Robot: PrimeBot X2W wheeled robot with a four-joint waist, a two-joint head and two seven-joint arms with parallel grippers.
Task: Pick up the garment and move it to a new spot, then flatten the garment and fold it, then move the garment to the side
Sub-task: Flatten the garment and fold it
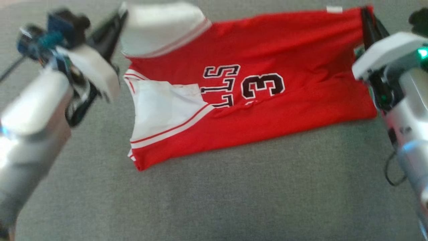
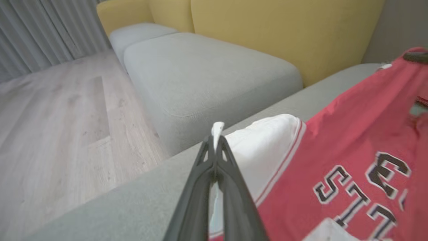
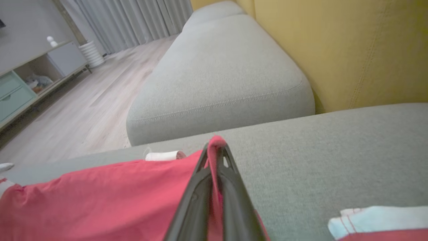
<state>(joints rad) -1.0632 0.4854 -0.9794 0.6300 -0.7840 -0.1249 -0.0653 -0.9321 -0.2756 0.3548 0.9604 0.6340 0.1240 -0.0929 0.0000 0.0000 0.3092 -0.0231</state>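
The garment [image 1: 267,100] is a red jersey with white side panels and black lettering, spread across the grey sofa seat [image 1: 234,194]. At its far left corner my left gripper [image 1: 122,15] is shut on a white panel, lifted off the seat. The left wrist view has white cloth pinched between the closed fingertips of that gripper [image 2: 215,139], beside the red garment [image 2: 351,134]. My right gripper [image 1: 366,13] is shut on the far right red corner. A strip of red garment [image 3: 100,197] runs up between my right gripper's [image 3: 215,147] closed fingers in the right wrist view.
A second grey seat cushion [image 2: 207,73] and a yellow backrest [image 2: 284,30] lie beyond. Wooden floor [image 2: 50,134] and grey curtains lie off the sofa's edge. A low cabinet [image 3: 30,80] stands by the far wall. A white-and-red cloth piece [image 3: 378,221] lies at the lower right.
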